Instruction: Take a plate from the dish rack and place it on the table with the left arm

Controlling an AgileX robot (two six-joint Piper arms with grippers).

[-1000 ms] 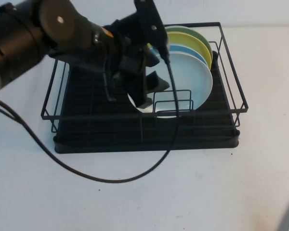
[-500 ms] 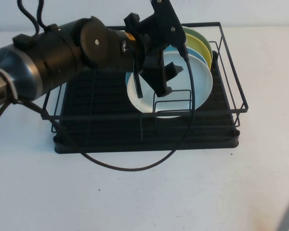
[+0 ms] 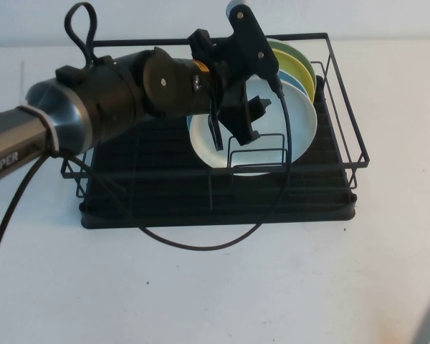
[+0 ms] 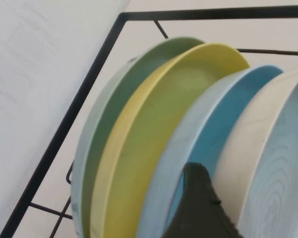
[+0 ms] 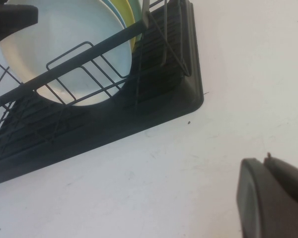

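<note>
A: Since the plate (image 3: pixel 290 122) stands upright in the rack (image 3: pixel 340 154), where to grip?
B: Top rim; stiff, smooth, breakable. Left gripper (image 3: pixel 233 132) is spread across it; right gripper (image 5: pixel 273 203) parked over table (image 3: pixel 272 287), can't tell

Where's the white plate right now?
In the high view, the white plate stands upright in the dish rack, frontmost of the stack, the left gripper over its left rim.
</note>
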